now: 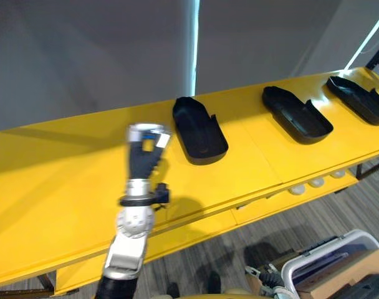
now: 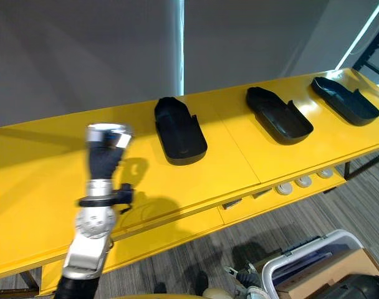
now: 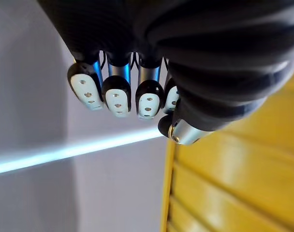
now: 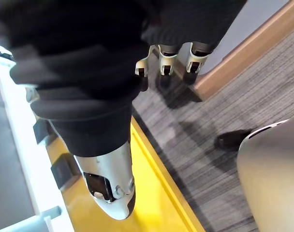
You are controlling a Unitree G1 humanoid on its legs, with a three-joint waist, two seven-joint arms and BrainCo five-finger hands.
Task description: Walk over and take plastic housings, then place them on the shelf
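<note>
Three black plastic housings lie open side up in a row on the long yellow shelf (image 1: 58, 174): one in the middle (image 1: 199, 131), a second further right (image 1: 297, 115), a third at the far right end (image 1: 359, 98). My left hand (image 1: 146, 146) is raised over the shelf, just left of the middle housing and apart from it. Its fingers (image 3: 117, 94) are curled in with the thumb tucked, holding nothing. My right hand (image 4: 89, 72) hangs low over the carpet beside a yellow edge, fingers (image 4: 166, 60) relaxed and empty.
A grey wall with a bright vertical strip stands behind the shelf. Small white round parts (image 1: 314, 184) sit on a lower ledge under the shelf's front edge. A white bin (image 1: 339, 252) holding a cardboard box stands on the carpet at the lower right.
</note>
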